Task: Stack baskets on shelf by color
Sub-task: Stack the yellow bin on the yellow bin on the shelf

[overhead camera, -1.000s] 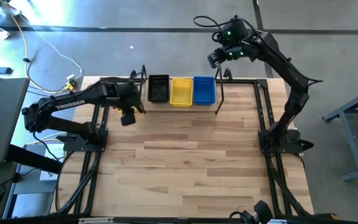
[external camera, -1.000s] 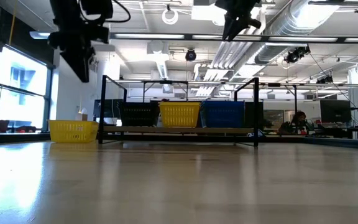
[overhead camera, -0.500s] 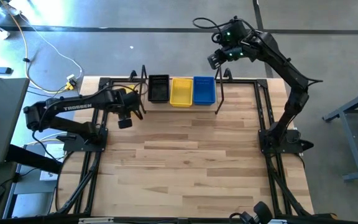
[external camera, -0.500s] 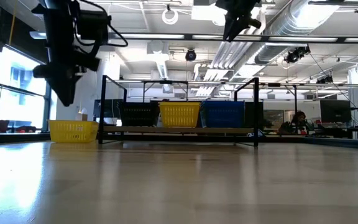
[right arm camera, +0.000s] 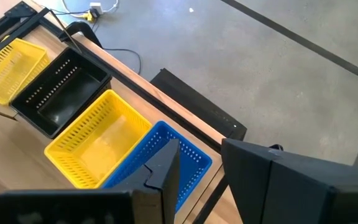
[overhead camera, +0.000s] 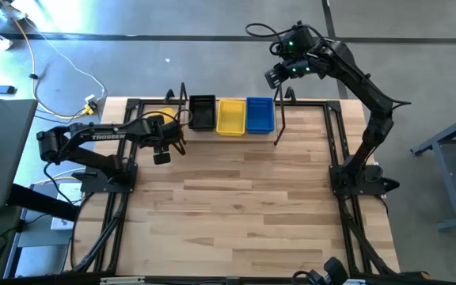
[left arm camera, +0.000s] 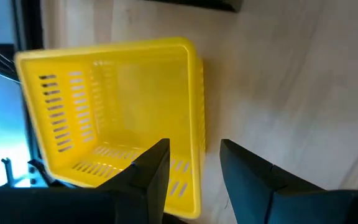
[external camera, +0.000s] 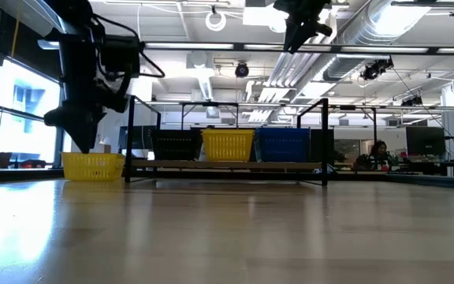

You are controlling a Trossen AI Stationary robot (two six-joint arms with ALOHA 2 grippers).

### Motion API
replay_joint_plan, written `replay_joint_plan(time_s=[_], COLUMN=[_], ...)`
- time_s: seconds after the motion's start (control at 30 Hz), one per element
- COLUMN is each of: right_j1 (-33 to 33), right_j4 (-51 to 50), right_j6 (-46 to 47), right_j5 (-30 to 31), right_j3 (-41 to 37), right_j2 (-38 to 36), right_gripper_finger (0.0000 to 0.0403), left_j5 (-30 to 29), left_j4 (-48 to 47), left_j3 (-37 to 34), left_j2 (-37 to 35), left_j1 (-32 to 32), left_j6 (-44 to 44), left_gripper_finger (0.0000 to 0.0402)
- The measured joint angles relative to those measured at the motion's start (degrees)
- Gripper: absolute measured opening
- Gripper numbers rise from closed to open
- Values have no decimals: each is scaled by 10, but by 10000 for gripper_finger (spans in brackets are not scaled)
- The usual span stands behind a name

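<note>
A loose yellow basket (left arm camera: 104, 106) sits base-down on the table, left of the shelf (external camera: 227, 166); it also shows as the yellow basket (external camera: 93, 166) in the low view. My left gripper (left arm camera: 194, 165) is open just above it, pointing down, one finger on each side of its long wall without touching. On the shelf plank a black basket (overhead camera: 202, 112), a yellow basket (overhead camera: 230, 116) and a blue basket (overhead camera: 260, 115) stand side by side. My right gripper (right arm camera: 197, 171) waits open, high beyond the shelf's far right end.
Black wire brackets (external camera: 324, 142) frame the shelf ends, and black frame rails (overhead camera: 339, 134) run along the table's sides. Bare wooden tabletop (overhead camera: 236, 198) fills the near half. A person (external camera: 378, 154) sits far back in the room.
My left gripper has come down steadily from well above the table to just over the loose yellow basket, its fingers pointing down. The baskets and my right arm have stayed where they were.
</note>
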Motion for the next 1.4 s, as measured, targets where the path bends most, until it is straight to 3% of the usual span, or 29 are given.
replay_joint_plan(time_s=[0.27,0.53,0.83,1.13,1.4], right_j1=[0,0,0,0,1], right_j4=[0,0,-2,-2,-4], right_j6=[8,11,25,45,63], right_j5=[0,0,0,0,0], right_j3=[0,0,0,0,0], right_j2=[0,0,0,0,0], right_gripper_finger=[105,105,105,105,105], left_j5=[-14,30,23,23,4], left_j4=[30,50,46,39,-32], left_j3=[-17,-17,-17,-15,26], left_j2=[43,74,52,20,-26], left_j1=[23,42,36,36,36], left_j6=[-20,-16,-20,-23,-67], left_gripper_finger=[131,121,11,4,2])
